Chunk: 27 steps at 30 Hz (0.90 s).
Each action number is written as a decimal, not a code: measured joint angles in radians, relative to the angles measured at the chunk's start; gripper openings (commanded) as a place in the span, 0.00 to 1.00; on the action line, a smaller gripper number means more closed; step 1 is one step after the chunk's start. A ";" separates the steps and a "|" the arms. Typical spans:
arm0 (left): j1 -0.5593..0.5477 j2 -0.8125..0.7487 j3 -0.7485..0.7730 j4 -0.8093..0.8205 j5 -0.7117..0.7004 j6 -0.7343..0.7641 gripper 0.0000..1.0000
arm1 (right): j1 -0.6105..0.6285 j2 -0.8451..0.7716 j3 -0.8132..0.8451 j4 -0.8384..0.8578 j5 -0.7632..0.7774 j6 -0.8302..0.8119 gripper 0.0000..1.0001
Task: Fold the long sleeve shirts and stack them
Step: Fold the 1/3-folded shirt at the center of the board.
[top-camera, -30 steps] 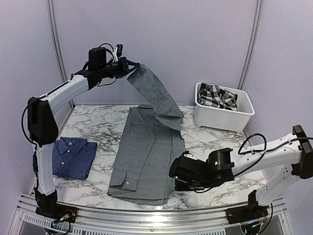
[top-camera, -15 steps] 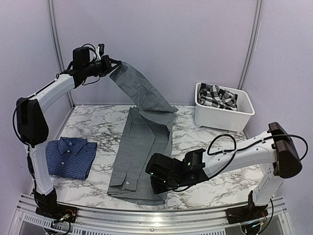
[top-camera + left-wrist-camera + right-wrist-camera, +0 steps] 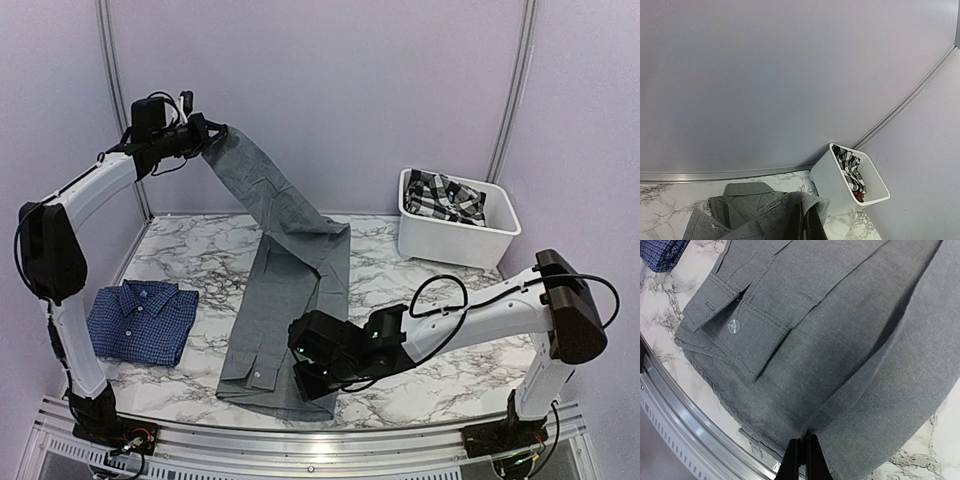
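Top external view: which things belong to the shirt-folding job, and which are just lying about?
Job:
grey shirt, one end lifted
blue checked shirt, folded, on the left arm's side
white bin
plaid cloth inside it

Lying about:
nothing

The grey shirt (image 3: 290,300) lies down the middle of the table (image 3: 400,290), and one part goes up like a slanted wall to the left gripper (image 3: 213,135), high at the back left. The right arm (image 3: 470,318) lies low across the front right, and the white bin (image 3: 500,240) fills the back right corner. A hand could go down on bare marble between the grey shirt and the blue shirt (image 3: 140,320), or between it and the bin
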 measured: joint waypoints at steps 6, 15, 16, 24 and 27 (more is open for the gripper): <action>0.000 -0.002 -0.016 -0.003 -0.003 0.008 0.00 | -0.006 0.000 0.000 0.031 -0.045 -0.019 0.00; 0.001 -0.005 -0.055 -0.012 -0.003 0.026 0.00 | -0.026 0.002 0.000 0.059 -0.111 -0.039 0.00; 0.002 -0.005 -0.055 -0.013 -0.003 0.027 0.00 | -0.028 0.002 0.000 0.060 -0.115 -0.042 0.00; 0.019 -0.013 -0.055 -0.014 -0.001 0.040 0.00 | -0.029 0.053 0.077 0.056 -0.161 -0.076 0.26; 0.027 -0.013 -0.055 -0.016 0.007 0.043 0.00 | -0.035 0.069 0.098 0.057 -0.163 -0.088 0.46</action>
